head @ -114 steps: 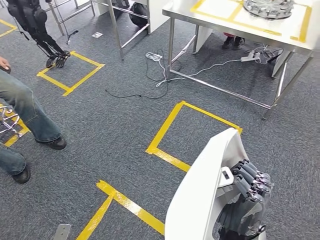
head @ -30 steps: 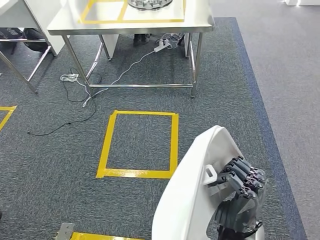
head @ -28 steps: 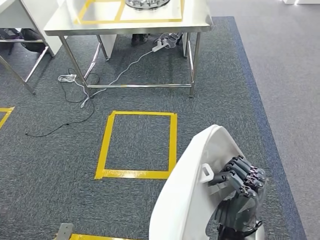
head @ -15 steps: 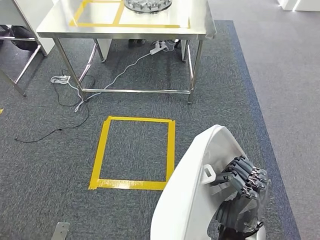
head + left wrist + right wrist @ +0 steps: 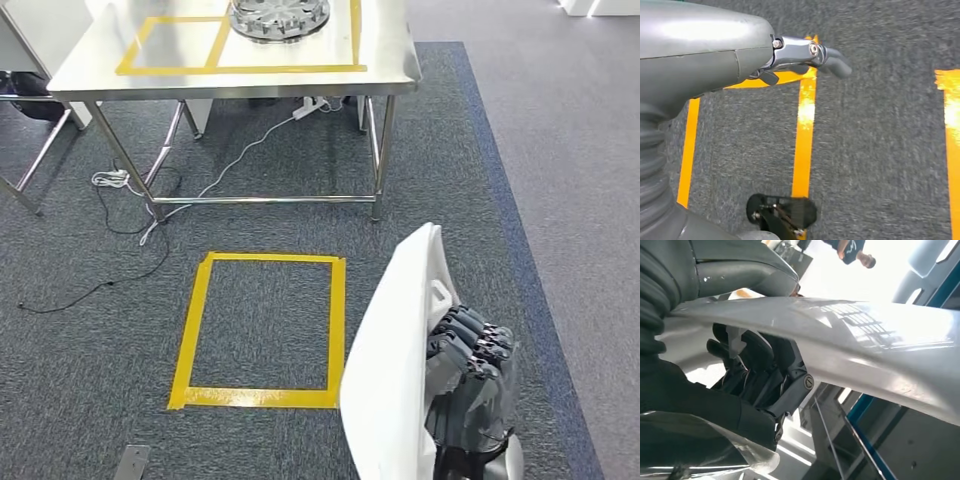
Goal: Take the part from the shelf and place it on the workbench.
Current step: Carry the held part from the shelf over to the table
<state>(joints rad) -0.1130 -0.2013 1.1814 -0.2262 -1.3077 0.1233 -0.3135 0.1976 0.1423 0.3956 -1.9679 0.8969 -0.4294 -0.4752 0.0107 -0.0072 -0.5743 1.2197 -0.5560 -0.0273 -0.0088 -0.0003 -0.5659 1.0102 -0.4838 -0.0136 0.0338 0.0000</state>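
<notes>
The part (image 5: 392, 350) is a large white curved shell standing nearly edge-on at the lower right of the head view. My right hand (image 5: 468, 370) grips it from behind, dark fingers (image 5: 760, 370) curled round its rim against the pale surface of the part (image 5: 866, 345). The steel workbench (image 5: 377, 70) stands ahead across the top of the head view, with a yellow tape outline (image 5: 241, 69) on its top. My left hand (image 5: 715, 55) hangs over the carpet with thumb and fingers apart and nothing in it.
A round metal wheel-like piece (image 5: 279, 15) lies on the workbench. A yellow tape square (image 5: 256, 397) marks the grey carpet before the bench. Cables (image 5: 121, 185) and a power strip (image 5: 306, 108) lie under it. A person (image 5: 851, 247) stands in the right wrist view.
The camera has turned and advanced: the workbench now sits centred and nearer, the floor square lower. The part has turned more edge-on in my right hand, which still grips it.
</notes>
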